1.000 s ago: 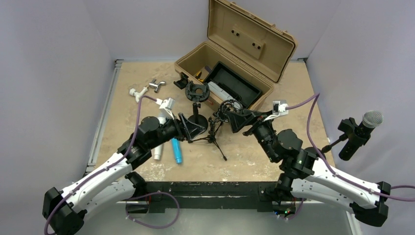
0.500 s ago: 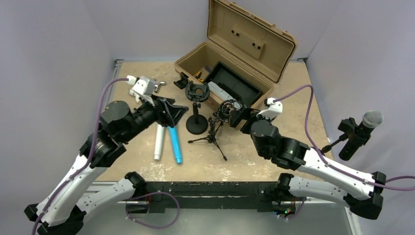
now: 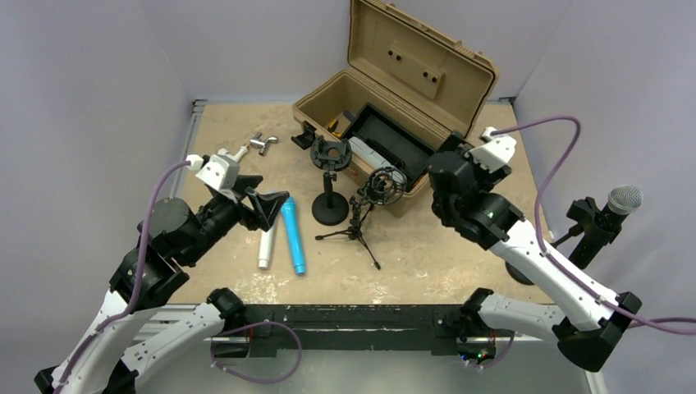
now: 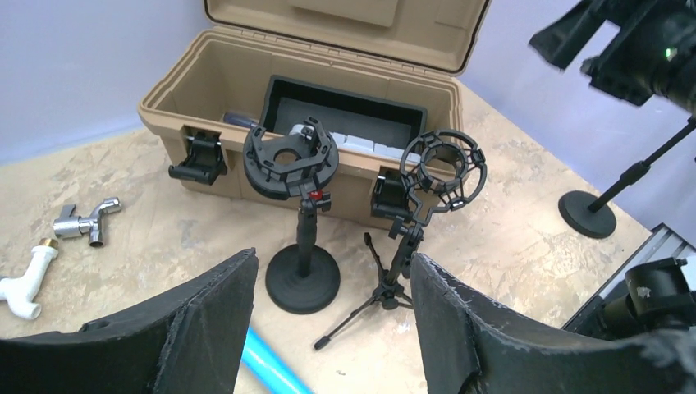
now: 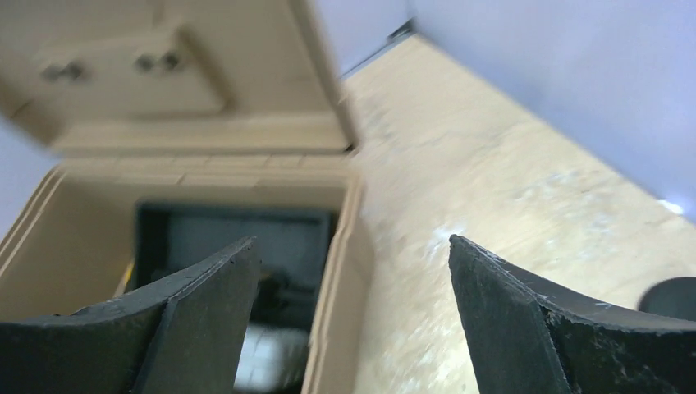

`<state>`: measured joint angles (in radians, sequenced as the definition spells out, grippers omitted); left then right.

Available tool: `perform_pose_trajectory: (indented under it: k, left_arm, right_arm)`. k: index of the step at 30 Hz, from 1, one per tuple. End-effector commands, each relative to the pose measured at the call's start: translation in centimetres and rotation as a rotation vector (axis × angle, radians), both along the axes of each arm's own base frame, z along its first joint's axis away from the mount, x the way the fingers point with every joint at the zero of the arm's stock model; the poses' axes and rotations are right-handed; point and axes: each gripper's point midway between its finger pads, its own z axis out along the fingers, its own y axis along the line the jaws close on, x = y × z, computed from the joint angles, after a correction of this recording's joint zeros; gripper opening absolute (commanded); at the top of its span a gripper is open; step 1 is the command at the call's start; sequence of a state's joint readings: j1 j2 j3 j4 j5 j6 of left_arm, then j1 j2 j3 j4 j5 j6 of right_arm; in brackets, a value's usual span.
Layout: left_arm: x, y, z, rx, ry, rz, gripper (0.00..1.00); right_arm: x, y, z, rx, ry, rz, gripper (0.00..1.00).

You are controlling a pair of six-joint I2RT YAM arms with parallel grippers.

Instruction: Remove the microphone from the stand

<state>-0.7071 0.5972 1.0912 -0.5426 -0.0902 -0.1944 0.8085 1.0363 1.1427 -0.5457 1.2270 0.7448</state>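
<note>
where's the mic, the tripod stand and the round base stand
microphone [image 3: 583,249], top external view, lower part of its black handle.
tripod stand [image 4: 404,246], left wrist view, upright stem above the legs.
round-base stand [image 4: 302,281], left wrist view, top of the disc base.

The table [image 3: 427,254] was rough, mottled beige board. The case [image 3: 427,61] was matt tan plastic. The microphone [image 3: 609,217] had a silvery metal mesh head on a matt black body. The tee fitting [image 4: 82,222] was glossy chromed metal. The left gripper [image 4: 332,258] had matt black fingers [image 4: 205,328] with frayed edges.
</note>
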Motion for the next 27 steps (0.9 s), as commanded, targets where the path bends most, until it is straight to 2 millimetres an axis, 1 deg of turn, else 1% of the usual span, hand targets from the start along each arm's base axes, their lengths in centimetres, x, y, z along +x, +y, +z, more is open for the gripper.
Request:
perform_pose_trajectory:
  k: [1, 2, 3, 4, 5, 7, 8, 9, 10, 12, 13, 14, 16, 18, 21, 23, 25, 26, 27]
  left_arm:
    - [-0.2, -0.1, 0.3, -0.014, -0.037, -0.017, 0.66]
    - [-0.4, -0.3, 0.3, -0.018, -0.036, -0.033, 0.66]
    - [-0.6, -0.4, 0.2, -0.021, -0.036, -0.044, 0.67]
    - [-0.8, -0.4, 0.3, -0.027, -0.037, -0.049, 0.66]
    - [-0.9, -0.3, 0.4, -0.032, -0.042, -0.050, 0.67]
    - [-1.2, -0.1, 0.7, -0.044, -0.052, -0.050, 0.66]
    - [-1.3, 0.0, 0.8, -0.047, -0.056, -0.052, 0.66]
    - [-1.5, 0.1, 1.0, -0.054, -0.063, -0.053, 0.66]
    - [-1.6, 0.1, 1.0, -0.059, -0.066, -0.054, 0.66]
    - [-1.9, 0.3, 1.2, -0.073, -0.076, -0.055, 0.66]
    - [-1.9, 0.3, 1.3, -0.081, -0.081, -0.057, 0.66]
    - [-2.0, 0.3, 1.4, -0.085, -0.083, -0.060, 0.67]
    - [-2.1, 0.2, 1.4, -0.088, -0.083, -0.067, 0.66]
    - [-2.2, 0.1, 1.3, -0.089, -0.082, -0.072, 0.67]
    - [-2.2, 0.1, 1.2, -0.089, -0.083, -0.072, 0.66]
    - [-2.2, 0.1, 1.2, -0.088, -0.083, -0.073, 0.66]
    - [-2.3, 0.0, 1.2, -0.091, -0.082, -0.079, 0.66]
    - [-2.3, -0.1, 1.2, -0.091, -0.081, -0.084, 0.66]
    - [-2.4, -0.2, 1.2, -0.091, -0.082, -0.090, 0.66]
  right_arm:
    - [0.9, -5.7, 1.6, -0.058, -0.045, -0.244, 0.83]
    - [1.3, -6.4, 1.0, -0.057, -0.041, -0.276, 0.82]
    - [1.6, -6.8, -0.1, -0.040, -0.034, -0.302, 0.82]
    - [2.0, -7.1, -1.6, -0.019, -0.017, -0.323, 0.82]
    - [2.2, -7.4, -3.3, 0.026, -0.008, -0.350, 0.82]
    - [2.0, -7.9, -7.0, 0.077, 0.007, -0.414, 0.80]
    - [1.9, -8.0, -8.8, 0.071, 0.021, -0.438, 0.79]
    - [1.7, -8.5, -10.7, 0.047, 0.041, -0.468, 0.79]
    - [1.4, -9.2, -12.2, 0.044, 0.038, -0.511, 0.79]
    - [0.4, -10.8, -14.5, 0.023, 0.026, -0.602, 0.82]
    - [0.4, -11.3, -15.3, 0.003, 0.032, -0.624, 0.84]
    - [0.4, -11.8, -16.3, -0.005, 0.038, -0.650, 0.92]
    - [0.0, -13.0, -18.1, 0.031, 0.035, -0.711, 0.94]
    - [-0.4, -13.9, -19.0, 0.060, 0.020, -0.755, 0.94]
    - [-1.3, -15.0, -18.3, 0.021, -0.032, -0.764, 0.92]
    - [-2.6, -16.4, -18.4, -0.014, -0.026, -0.793, 0.93]
    - [-3.8, -17.4, -17.6, -0.011, -0.086, -0.814, 0.90]
    - [-4.1, -17.6, -17.1, 0.003, -0.106, -0.817, 0.88]
    - [-4.2, -17.9, -16.4, 0.006, -0.118, -0.823, 0.88]
